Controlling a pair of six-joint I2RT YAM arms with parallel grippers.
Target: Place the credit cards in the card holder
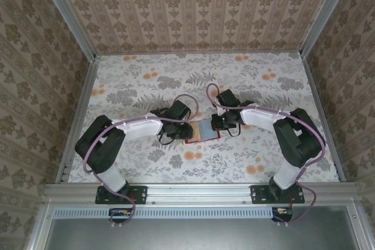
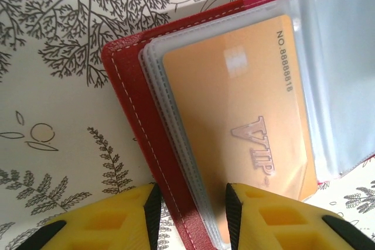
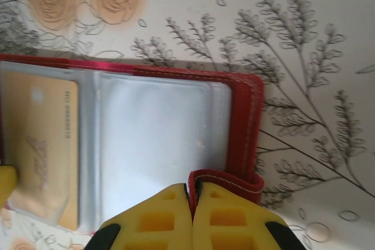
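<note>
The red card holder (image 1: 203, 132) lies open on the flowered table between both arms. A gold credit card (image 2: 234, 115) marked VIP sits inside a see-through pocket of its left half. My left gripper (image 2: 190, 203) straddles the left edge of the holder (image 2: 135, 103), jaws apart, with the red cover and the pocket stack between the pads. My right gripper (image 3: 192, 188) is shut on a curled-up strip of the holder's red cover (image 3: 243, 115) at its right near corner. The pale pocket beside it shows no card. The gold card (image 3: 41, 139) lies further left.
The table (image 1: 146, 86) carries a floral cloth, with patterned walls at the back and both sides. Both arms (image 1: 140, 127) reach in towards the middle, their wrists close on either side of the holder. Purple cables loop over each forearm.
</note>
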